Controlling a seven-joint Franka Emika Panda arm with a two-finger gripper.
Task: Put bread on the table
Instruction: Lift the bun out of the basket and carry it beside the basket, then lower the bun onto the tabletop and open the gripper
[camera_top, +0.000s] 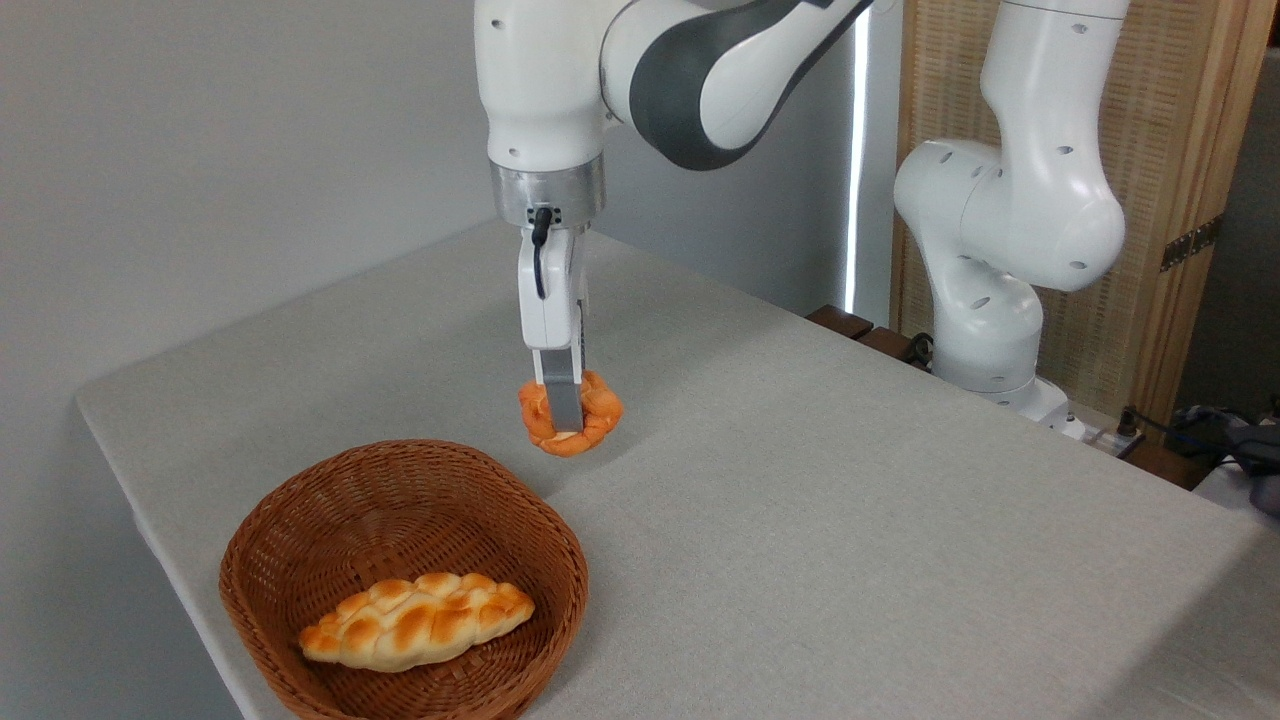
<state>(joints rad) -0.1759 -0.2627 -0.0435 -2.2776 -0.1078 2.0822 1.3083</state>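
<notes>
A pale grey wall stands behind a broad table (800, 520) covered in light grey cloth, with a wooden screen at the far right.

The bread (598, 412), a small orange knotted bun, is held just beyond the far rim of the basket (300, 520), over bare tabletop. Whether its base touches the cloth or hangs just above it cannot be told from this angle. The gripper (562, 425) comes straight down on it, its near finger pressed across the front of the bun, so it appears clamped on the bread; the far finger is hidden behind it.

What could go wrong, as a judgement:
- If the bun is not yet down, letting go early would drop it. Being round, it might roll toward the basket rim or off to one side.
- It sits close to the basket, so any drift toward the near left could set it on the rim or tip it back inside.
- Pressing down too far could squash the soft bun or drag the cloth.
- The bun might cling to a finger as the gripper opens and be carried up again.

Count: one bun in the gripper, one braided loaf (415, 620) lying in the basket, one basket, one table, one robot arm (1000, 200).
</notes>
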